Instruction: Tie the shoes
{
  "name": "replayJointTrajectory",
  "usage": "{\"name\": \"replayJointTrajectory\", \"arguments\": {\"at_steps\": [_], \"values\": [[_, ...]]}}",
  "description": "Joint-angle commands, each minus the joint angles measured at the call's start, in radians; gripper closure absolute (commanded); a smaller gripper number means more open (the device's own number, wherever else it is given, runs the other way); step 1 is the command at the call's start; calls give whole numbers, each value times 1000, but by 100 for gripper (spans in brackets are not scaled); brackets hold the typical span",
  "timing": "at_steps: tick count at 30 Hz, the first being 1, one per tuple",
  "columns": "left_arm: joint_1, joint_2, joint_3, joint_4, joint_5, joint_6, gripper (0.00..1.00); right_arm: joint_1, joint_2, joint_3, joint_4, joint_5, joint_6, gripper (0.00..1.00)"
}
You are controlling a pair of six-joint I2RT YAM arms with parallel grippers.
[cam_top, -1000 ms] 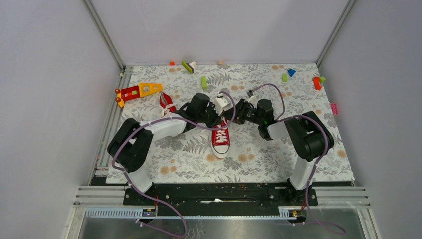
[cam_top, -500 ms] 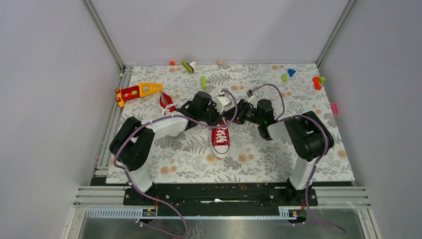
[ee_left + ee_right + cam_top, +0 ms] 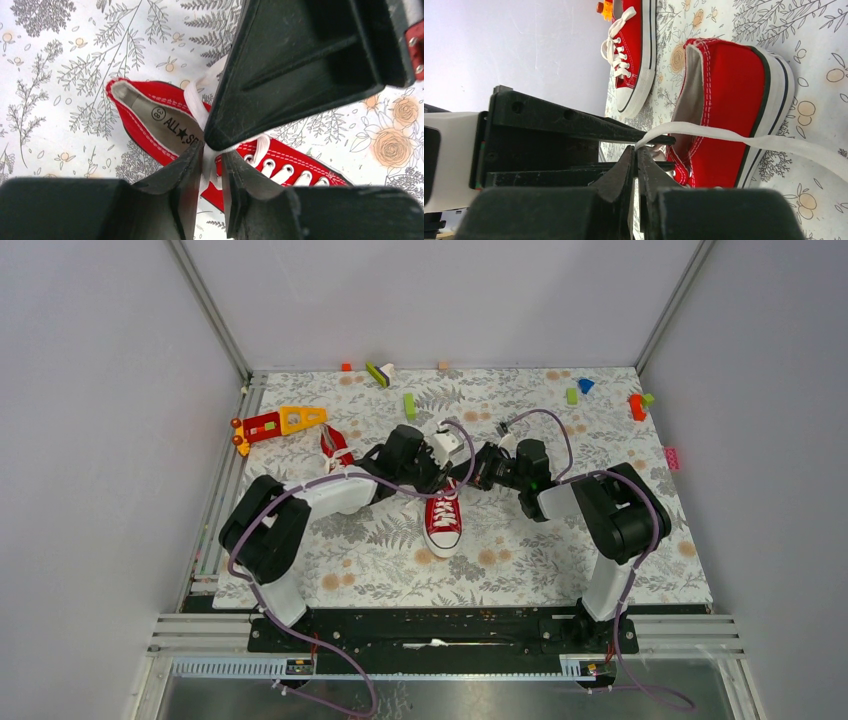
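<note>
**Inspector:** Your right gripper [image 3: 635, 151] pinches the lace [image 3: 724, 135] above the centre shoe [image 3: 442, 525] (toe nearward), apparently to draw a loop.

**Clerk:** And your left gripper [image 3: 211, 159]?

**Inspector:** Its jaws are slightly parted around that lace, likely handing it over. The other shoe [image 3: 335, 447] lies far left.

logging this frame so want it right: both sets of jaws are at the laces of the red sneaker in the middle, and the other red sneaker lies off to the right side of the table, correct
No: the other red sneaker lies off to the left side of the table, as the top external view shows. The rest stands.
</note>
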Motion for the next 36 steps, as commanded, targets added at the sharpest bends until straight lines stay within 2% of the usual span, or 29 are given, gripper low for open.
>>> {"name": "replayJointTrajectory", "arguments": {"at_steps": [1,8,14,16,19,20,23,26,29,36], "values": [[-2,-74,-56,106,-30,3,71,0,-7,20,4,1,-23,98],[27,-87,-98,139,17,-25,62,0,-8,20,10,-6,-21,100],[45,-84,-100,158,77,-16,60,-1,-7,21,18,-12,-18,100],[52,-74,-89,150,89,-16,67,0,-6,21,20,-13,-18,100],[60,-65,-72,134,112,-10,91,-1,-5,21,21,-16,-17,97],[60,-64,-66,125,117,-3,95,0,-5,21,23,-16,-17,96],[61,-67,-65,129,138,2,100,0,-3,23,23,-14,-17,86],[60,-70,-67,123,151,8,100,0,0,23,22,-12,-17,74],[59,-69,-62,110,158,7,100,0,5,28,17,-12,-19,66],[51,-61,-54,108,154,4,100,1,18,32,24,-13,-11,61]]}}
